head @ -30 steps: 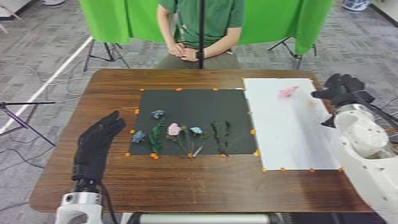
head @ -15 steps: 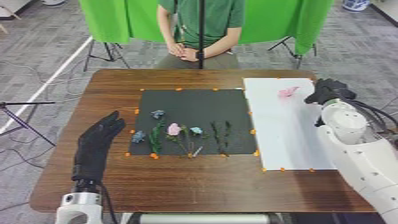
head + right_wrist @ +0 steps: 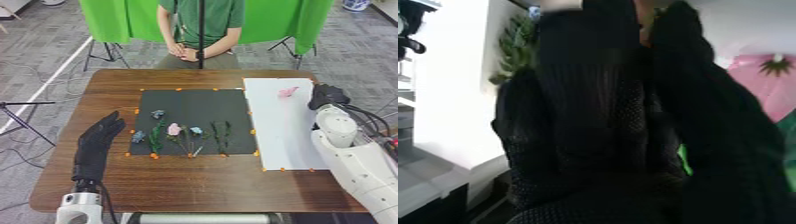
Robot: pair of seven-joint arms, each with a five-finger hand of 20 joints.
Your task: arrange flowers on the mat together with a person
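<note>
Compared with a second ago, moved slightly left and lower at upper right of the frame: right hand point(image 3: 329, 95), now just beside the right edge of the white sheet point(image 3: 284, 135). Now seen as a compact dark shape, after a more spread outline; impossible to tell whether released, clenched or grasping. Unchanged at left of the frame: left hand point(image 3: 99, 137), with fingers straight, relaxed and close together, pointing toward the upper centre. Also in the same places: flowers on the dark mat, and the pink flower point(image 3: 287, 92) near the top of the white sheet, apart from the right hand.

On the dark mat point(image 3: 191, 105), left of centre in the frame: a small, rounded blue flower point(image 3: 158, 114), with a second blue flower point(image 3: 139, 136) lower and farther left; beside both, a narrow, ragged leafy stem point(image 3: 155, 140). Farther right, a plump, pale pink bloom point(image 3: 174, 129) and a light blue bloom point(image 3: 196, 130), above thin stems fanned slightly apart. Near the right side of the mat, slender dark green sprigs point(image 3: 220, 132), roughly upright in the frame.

In the right wrist view, ribbed and finely meshed black fabric over the right hand point(image 3: 593, 125); beyond, pointed green leaves point(image 3: 513, 47) and a smooth pink surface point(image 3: 758, 77) with a star-shaped green piece point(image 3: 777, 66). Under mat and sheet, brown table point(image 3: 178, 190) with visible wood grain; along their edges, small orange markers point(image 3: 179, 89).
</note>
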